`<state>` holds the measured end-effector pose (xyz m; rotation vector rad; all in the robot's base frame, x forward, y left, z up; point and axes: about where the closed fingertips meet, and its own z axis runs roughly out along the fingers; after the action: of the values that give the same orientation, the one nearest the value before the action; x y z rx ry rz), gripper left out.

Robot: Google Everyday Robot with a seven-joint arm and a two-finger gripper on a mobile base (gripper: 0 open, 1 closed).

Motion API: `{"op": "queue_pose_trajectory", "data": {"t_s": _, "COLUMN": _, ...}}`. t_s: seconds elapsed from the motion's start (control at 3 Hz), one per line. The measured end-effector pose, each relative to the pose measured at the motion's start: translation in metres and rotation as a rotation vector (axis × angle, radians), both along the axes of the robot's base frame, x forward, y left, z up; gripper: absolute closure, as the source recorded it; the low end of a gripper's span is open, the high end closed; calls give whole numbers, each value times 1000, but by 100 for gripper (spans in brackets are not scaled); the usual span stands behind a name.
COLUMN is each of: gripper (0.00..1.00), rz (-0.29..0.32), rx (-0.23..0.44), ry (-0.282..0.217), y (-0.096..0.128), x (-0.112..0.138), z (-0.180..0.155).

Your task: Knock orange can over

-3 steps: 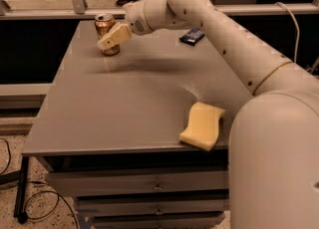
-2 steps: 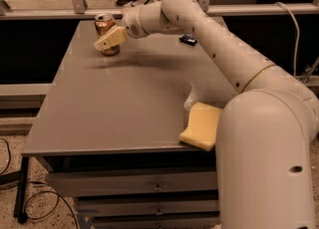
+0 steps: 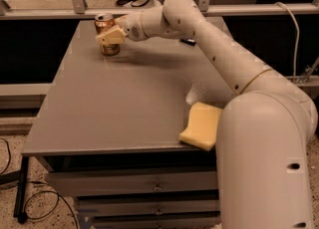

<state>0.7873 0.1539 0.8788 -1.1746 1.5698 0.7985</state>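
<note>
Side of the orange can [image 3: 103, 23] behind the claw [image 3: 110, 36] at the table's [image 3: 114, 103] far-left corner; sponge [image 3: 199, 126] edge behind the arm [image 3: 224, 58].

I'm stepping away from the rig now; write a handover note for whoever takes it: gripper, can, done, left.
Gripper: far left of the table, against the side of the orange can.
Can: upright, not yet lifted.
Done: gripper is at the can.
Left: close the grip on it and lift it.
Sponge lies at the near right edge, apart from both.
</note>
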Motion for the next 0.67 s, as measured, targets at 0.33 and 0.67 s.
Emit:
{"op": "queue_pose_trajectory", "data": {"t_s": 0.33, "gripper": 64, "rz": 7, "rx": 33, "ry": 28, "y": -23, "x": -17, "z": 10}}
{"op": "queue_pose_trajectory", "data": {"t_s": 0.67, "gripper": 88, "rz": 18, "rx": -2, "ry": 9, "y": -57, "x": -29, "z": 36}}
